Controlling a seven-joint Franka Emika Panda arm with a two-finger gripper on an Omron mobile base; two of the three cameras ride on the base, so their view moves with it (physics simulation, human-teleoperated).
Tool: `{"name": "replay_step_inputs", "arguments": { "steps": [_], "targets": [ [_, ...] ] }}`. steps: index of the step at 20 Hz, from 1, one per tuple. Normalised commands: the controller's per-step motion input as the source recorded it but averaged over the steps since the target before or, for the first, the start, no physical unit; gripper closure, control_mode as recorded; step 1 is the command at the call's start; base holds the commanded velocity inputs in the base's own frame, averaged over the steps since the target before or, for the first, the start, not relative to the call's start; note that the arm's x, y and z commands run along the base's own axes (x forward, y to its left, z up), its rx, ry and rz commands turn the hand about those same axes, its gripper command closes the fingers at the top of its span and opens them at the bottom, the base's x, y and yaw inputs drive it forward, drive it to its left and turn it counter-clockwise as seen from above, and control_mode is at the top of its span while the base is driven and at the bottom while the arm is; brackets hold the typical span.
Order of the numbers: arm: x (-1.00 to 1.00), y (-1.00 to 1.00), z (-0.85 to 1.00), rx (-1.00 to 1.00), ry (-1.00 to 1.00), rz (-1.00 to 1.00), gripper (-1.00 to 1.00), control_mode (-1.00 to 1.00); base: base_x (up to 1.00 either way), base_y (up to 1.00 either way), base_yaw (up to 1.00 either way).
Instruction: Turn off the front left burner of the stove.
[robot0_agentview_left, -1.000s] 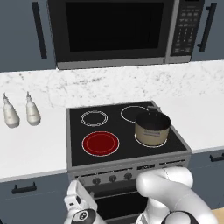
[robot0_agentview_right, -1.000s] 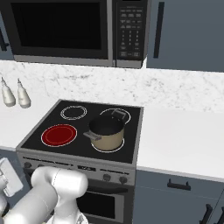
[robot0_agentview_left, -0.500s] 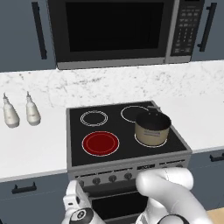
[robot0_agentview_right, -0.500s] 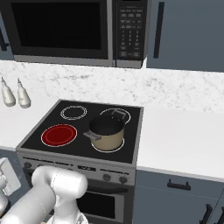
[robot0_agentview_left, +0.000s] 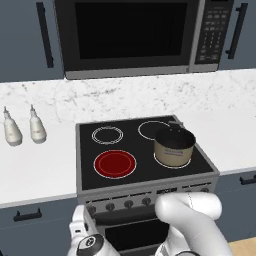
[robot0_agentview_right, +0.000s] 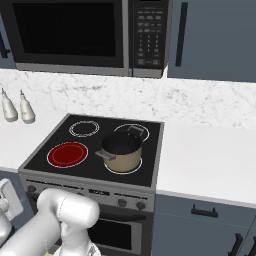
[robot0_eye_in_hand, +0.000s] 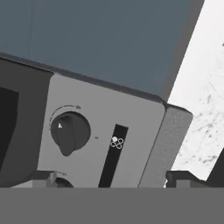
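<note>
Hand view, stove knob (robot0_eye_in_hand: 69, 131) above jaws

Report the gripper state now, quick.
Gripper: open, holding nothing; fingers straddle the stove panel corner, near a knob.

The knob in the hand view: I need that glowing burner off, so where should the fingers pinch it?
Judging by its shape, grip the knob across its raised dark ridge, one finger on each flat flank, approaching straight at the grey steel front panel, square to its face.
</note>
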Motion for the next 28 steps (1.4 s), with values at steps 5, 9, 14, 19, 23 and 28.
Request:
{"name": "replay_step_inputs", "arguments": {
  "steps": [5, 9, 14, 19, 23, 28],
  "targets": [
    [0.01, -0.12, -0.19, 0.03, -0.01, 0.13, -1.0, -1.0, 0.0, 0.0, 0.0],
    [0.01, -0.11, -0.06, 0.05, -0.01, 0.08, -1.0, -1.0, 0.0, 0.0, 0.0],
    [0.01, -0.1, 0.0, 0.0, 0.0, 0.01, -1.0, -1.0, 0.0, 0.0, 0.0],
    [0.07, -0.07, 0.0, 0.0, 0.0, 0.0, -1.0, -1.0, 0.0, 0.0, 0.0],
    [0.09, 0.0, 0.0, 0.0, 0.0, 0.0, -1.0, -1.0, 0.0, 0.0, 0.0],
    [0.15, 0.01, -0.01, 0.0, 0.0, 0.0, -1.0, -1.0, 0.0, 0.0, 0.0]
  ]
}}
